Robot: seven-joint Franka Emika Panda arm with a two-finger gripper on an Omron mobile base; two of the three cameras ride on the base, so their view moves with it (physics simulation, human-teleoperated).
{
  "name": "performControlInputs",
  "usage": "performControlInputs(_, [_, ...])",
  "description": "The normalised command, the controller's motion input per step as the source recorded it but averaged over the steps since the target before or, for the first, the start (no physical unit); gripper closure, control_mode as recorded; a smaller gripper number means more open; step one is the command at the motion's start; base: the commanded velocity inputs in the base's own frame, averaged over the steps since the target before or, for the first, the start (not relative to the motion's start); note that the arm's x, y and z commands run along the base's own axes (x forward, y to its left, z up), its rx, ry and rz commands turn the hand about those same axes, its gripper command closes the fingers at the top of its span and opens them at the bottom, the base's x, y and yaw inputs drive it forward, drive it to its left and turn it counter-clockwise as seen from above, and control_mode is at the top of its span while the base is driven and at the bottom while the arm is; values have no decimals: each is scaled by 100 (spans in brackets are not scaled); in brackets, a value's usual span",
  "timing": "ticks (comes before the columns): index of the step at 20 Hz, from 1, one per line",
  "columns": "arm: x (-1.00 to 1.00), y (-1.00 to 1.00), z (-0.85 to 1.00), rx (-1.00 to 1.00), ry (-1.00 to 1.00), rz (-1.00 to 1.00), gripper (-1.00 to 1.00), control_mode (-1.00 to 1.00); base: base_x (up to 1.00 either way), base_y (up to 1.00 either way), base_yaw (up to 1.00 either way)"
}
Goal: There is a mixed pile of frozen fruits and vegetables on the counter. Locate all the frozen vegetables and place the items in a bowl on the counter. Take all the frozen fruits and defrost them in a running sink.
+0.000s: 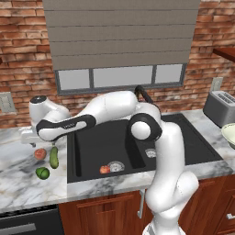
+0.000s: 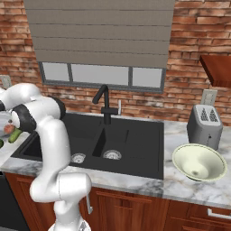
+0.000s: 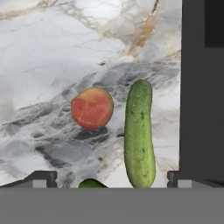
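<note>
While my jaws [image 3: 112, 178] hang open above the peach [image 3: 92, 107] and cucumber [image 3: 139, 134], descending off-centre could knock either across the surface [image 3: 52, 52].

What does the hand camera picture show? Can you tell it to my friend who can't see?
A long green cucumber lies on the white marble counter, with a round red-orange peach beside it, apart from it. The open gripper's dark fingertips rise at the bottom, the top of a round green item peeks up between them, and the black sink edge runs down one side.
</note>
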Motion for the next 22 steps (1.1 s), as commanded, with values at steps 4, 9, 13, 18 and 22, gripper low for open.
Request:
performControlInputs(4, [20,5,-12,-2,5,0,-100,-100,0,0,0])
performControlInputs(9, [10,5,-31,-1,5,0,-100,-100,0,0,0])
performControlInputs(13, [2,0,-43,-1,3,0,-100,-100,0,0,0])
performControlInputs(18, [9,0,-27,0,0,0,-100,-100,0,0,0])
performControlInputs(22, [6,0,-14,0,0,0,-100,-100,0,0,0])
